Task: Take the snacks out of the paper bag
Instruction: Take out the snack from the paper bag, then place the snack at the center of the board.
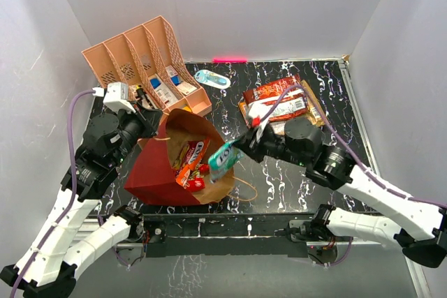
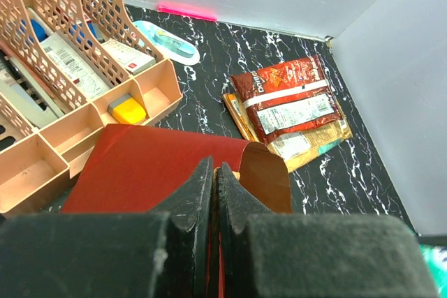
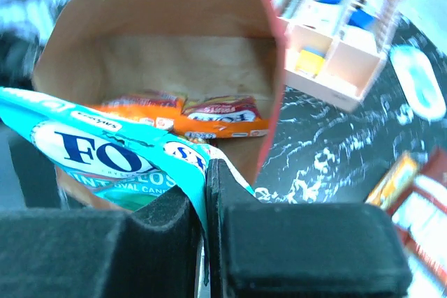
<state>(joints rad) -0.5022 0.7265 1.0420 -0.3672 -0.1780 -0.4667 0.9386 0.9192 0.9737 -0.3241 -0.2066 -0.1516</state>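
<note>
Right hand (image 3: 207, 169), angled left above the paper bag (image 1: 157, 172), is clamped on a teal packet (image 3: 91, 148); left hand (image 2: 214, 169) is shut, seemingly on the bag rim, shown only wrist-side.

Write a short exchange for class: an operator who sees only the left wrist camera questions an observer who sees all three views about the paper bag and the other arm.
Operator: My left gripper is shut on the rim of the paper bag, but I see only the bag's red outside and part of its brown inside. Is anything inside it?
Observer: Yes, orange packets lie on the bag's floor.
Operator: What is the other arm doing?
Observer: The right gripper is shut on a teal packet at the bag's mouth.
</note>
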